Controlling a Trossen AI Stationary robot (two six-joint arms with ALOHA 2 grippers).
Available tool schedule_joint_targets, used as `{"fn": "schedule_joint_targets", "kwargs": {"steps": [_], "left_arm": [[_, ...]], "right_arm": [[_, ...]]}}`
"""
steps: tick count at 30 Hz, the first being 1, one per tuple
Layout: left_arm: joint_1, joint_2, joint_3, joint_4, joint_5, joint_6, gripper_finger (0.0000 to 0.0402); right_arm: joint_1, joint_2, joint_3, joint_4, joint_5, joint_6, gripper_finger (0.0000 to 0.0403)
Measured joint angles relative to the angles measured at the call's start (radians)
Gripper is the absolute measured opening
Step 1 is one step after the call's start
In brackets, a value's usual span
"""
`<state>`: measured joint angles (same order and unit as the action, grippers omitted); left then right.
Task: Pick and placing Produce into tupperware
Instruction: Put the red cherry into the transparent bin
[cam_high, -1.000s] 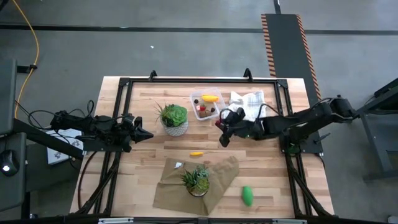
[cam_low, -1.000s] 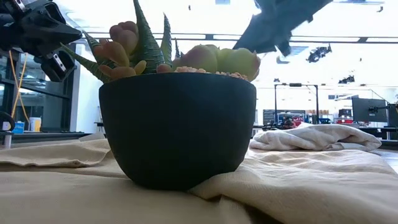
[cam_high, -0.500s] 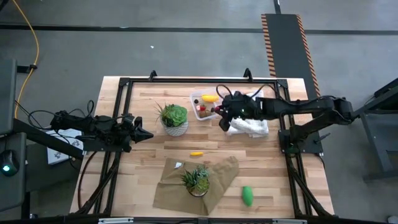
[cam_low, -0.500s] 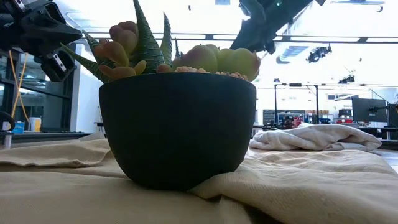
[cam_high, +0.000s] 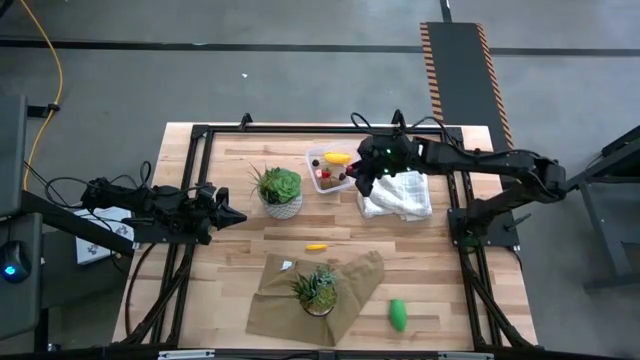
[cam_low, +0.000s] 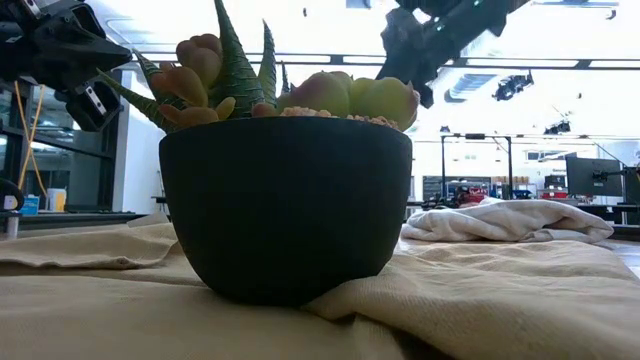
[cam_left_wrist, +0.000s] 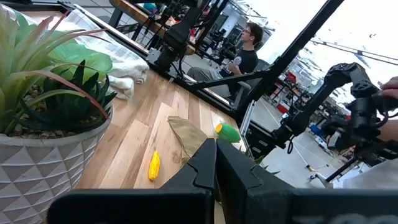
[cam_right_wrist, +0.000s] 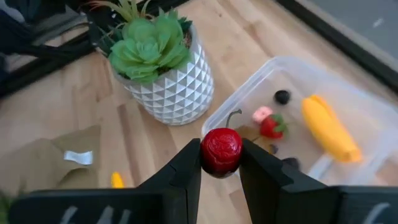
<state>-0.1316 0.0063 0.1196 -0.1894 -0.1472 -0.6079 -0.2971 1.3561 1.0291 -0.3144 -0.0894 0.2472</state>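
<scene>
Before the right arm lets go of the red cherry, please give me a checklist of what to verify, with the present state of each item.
1. Grip: the right end effector is shut on the red cherry. Ok.
2. Position: in the right wrist view the cherry is at the near edge of the clear container, not plainly over its inside. Not ok.
3. Room inside: the yellow piece, the strawberry and a small dark berry leave free floor. Ok.
4. Height above the container: the cherry is still well above it.
5. White potted plant stands beside the container, apart from it. Ok.
6. Left end effector is shut and waits at the table's left side. Ok.
</scene>
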Motion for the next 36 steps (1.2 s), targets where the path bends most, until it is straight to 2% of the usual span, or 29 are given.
{"fn": "schedule_joint_targets", "kwargs": {"steps": [5, 11, 22, 36], "left_arm": [[0.0, 0.0, 0.0, -0.003, 0.0, 0.0, 0.0001], [0.0, 0.0, 0.0, -0.001, 0.0, 0.0, 0.0001], [0.0, 0.0, 0.0, -0.001, 0.0, 0.0, 0.0001], [0.0, 0.0, 0.0, 0.0, 0.0, 0.0, 0.0001]], "right_arm": [[-0.069, 0.085, 0.053, -0.031, -0.165, 0.043, 0.0082], [-0.117, 0.221, 0.191, -0.101, -0.206, 0.034, 0.0082], [-0.13, 0.432, 0.422, -0.342, -0.198, -0.073, 0.0082], [-0.135, 0.551, 0.43, -0.4, -0.155, -0.073, 0.0082]]}}
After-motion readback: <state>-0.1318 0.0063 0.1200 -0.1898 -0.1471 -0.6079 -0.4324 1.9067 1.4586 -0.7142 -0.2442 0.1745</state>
